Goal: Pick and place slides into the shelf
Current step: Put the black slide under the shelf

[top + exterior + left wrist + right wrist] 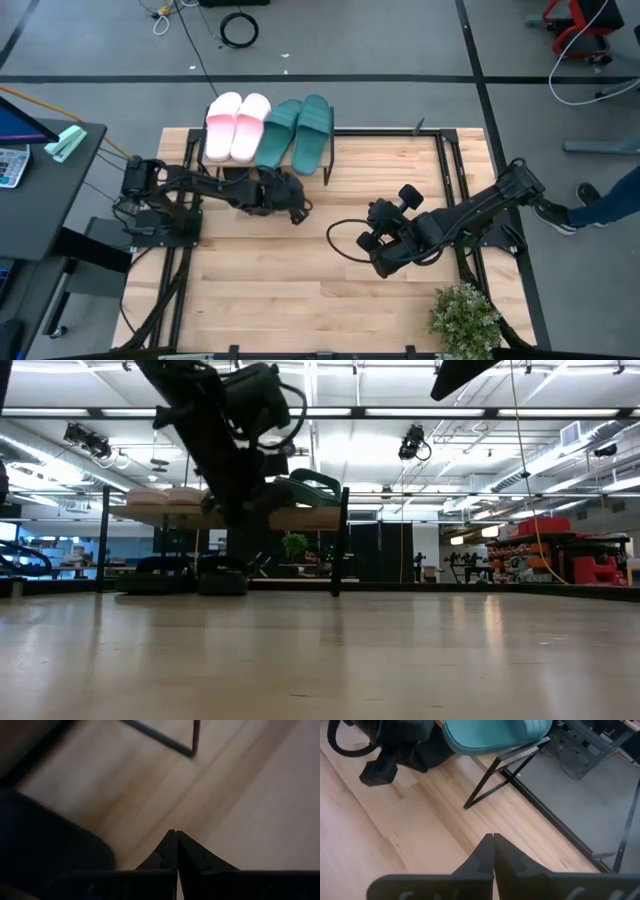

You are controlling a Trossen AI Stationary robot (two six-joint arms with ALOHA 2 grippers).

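The room [480, 480] is a big open lab, gray floor with cables, ceiling lights and red gym-looking gear way off behind the table in the low view, plus a person's leg and shoe at the 3 o'clock edge from above. The table [300, 300] is pale wood planks, flat and bare in the middle, with a small plant [465, 318] near 5 o'clock. The shelf [325, 150] sits at the table's 12 o'clock edge, and 4 slides are on top of it: the pink pair [237, 125] and, just beside it toward 3 o'clock, the teal pair [297, 132]. In the low view there's something dark on the table under the shelf [180, 581], could be the black pair, can't tell for sure. My guess on handling: foam, so really light, a bit squishy, slightly grippy rather than slick, not fragile at all; I'd pinch the wide strap or the sidewall near the middle, since a grab at the toe would probably let it flop. The left gripper [299, 212] is just in front of the shelf, about 6 o'clock of the teal pair, fingers pressed together on nothing. The right gripper [384, 262] hangs over mid-table toward 3 o'clock, well apart from the shelf, also pinched closed and empty.
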